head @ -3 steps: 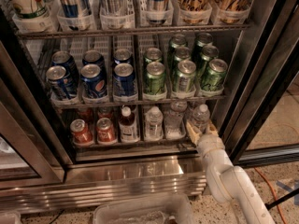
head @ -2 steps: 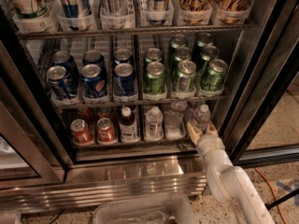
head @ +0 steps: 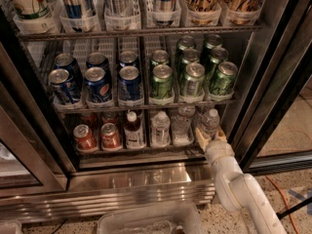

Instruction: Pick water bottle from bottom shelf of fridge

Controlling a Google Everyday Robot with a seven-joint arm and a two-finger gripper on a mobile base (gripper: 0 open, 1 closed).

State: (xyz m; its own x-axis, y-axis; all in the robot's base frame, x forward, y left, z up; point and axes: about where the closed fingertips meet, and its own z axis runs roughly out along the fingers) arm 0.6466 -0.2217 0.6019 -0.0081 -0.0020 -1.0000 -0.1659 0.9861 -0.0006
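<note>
The fridge stands open in the camera view. Its bottom shelf holds four red cans, a white-capped bottle of dark reddish liquid and three clear water bottles. The rightmost water bottle stands upright at the right end of the shelf. My gripper reaches in from the lower right on a white arm and sits at the base of this bottle, on both sides of it. Two more water bottles stand to its left.
The rack above holds blue cans and green cans. The right door frame is close beside my arm. A shiny steel base runs below the shelf. A clear plastic bin lies on the floor in front.
</note>
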